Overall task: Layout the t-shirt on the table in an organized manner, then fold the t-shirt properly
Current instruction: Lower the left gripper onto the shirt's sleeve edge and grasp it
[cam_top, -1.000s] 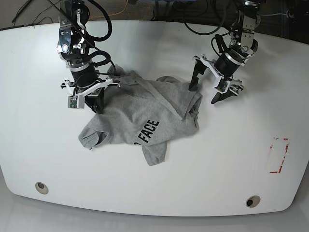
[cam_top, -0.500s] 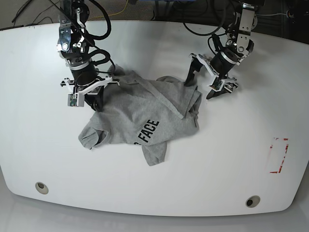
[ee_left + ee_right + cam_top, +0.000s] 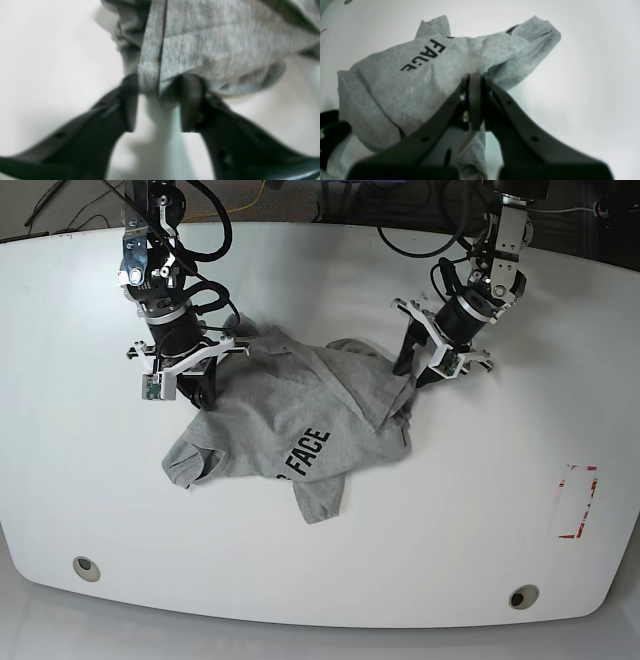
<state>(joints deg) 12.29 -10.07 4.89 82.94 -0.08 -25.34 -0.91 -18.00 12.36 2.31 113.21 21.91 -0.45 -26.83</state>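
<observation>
One crumpled t-shirt (image 3: pixel 300 420) lies mid-table (image 3: pixel 100 480). At its far corner the right gripper (image 3: pixel 475 100) is clenched on fabric; at the opposite edge the left gripper (image 3: pixel 157 100) straddles a hem, parted, likely for spreading.

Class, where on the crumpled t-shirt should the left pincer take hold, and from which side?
Grip the bunched edge of the t-shirt nearest the left pincer, coming in low from the bare table. That edge sits between the open fingers, opposite the corner the right pincer pinches.
</observation>
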